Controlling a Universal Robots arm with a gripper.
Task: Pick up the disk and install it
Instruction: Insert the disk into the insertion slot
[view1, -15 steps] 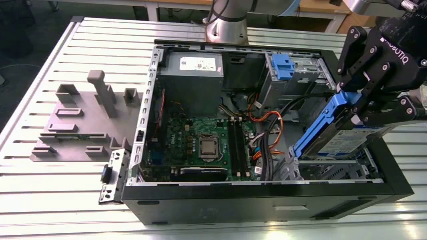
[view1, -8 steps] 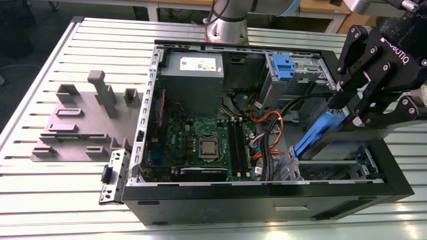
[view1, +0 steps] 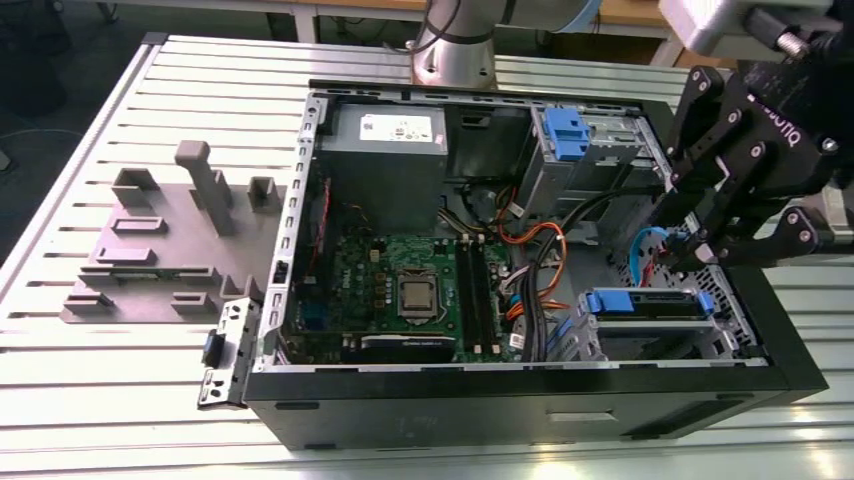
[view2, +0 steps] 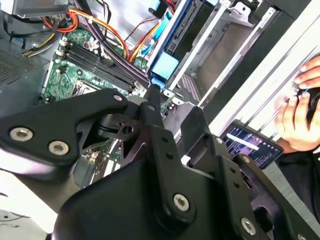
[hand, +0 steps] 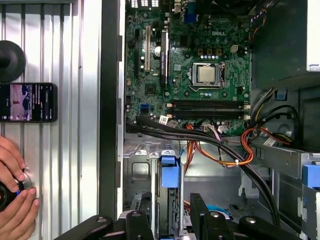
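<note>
One open computer case (view1: 467, 412) is seen on the slatted metal desk (view1: 107, 400), with one black pincer (view1: 691, 250) hung over its end at the exterior view's right. In the first wrist view the pincer (hand: 170, 225) is shown with its two fingers (hand: 201, 216) parted and nothing gripped between them. One disk (view1: 650, 305) is counted. It is seated in the lower drive cage inside the case, just below the pincer and not touched by it, and its blue front (hand: 169, 172) is lined up between the fingers. One bare blue clip (view1: 566, 135) is seen in the upper bay, well apart from the disk. One grey metal box (view1: 387, 140) with a white sticker and one motherboard (view1: 400, 290) with one processor socket (hand: 207, 74) are also noted inside the case. One grey moulded fixture (view1: 147, 250) is laid on the desk at the exterior view's left. Beside the case, one phone (hand: 27, 102) and two hands (hand: 17, 210) of a person are caught.
</note>
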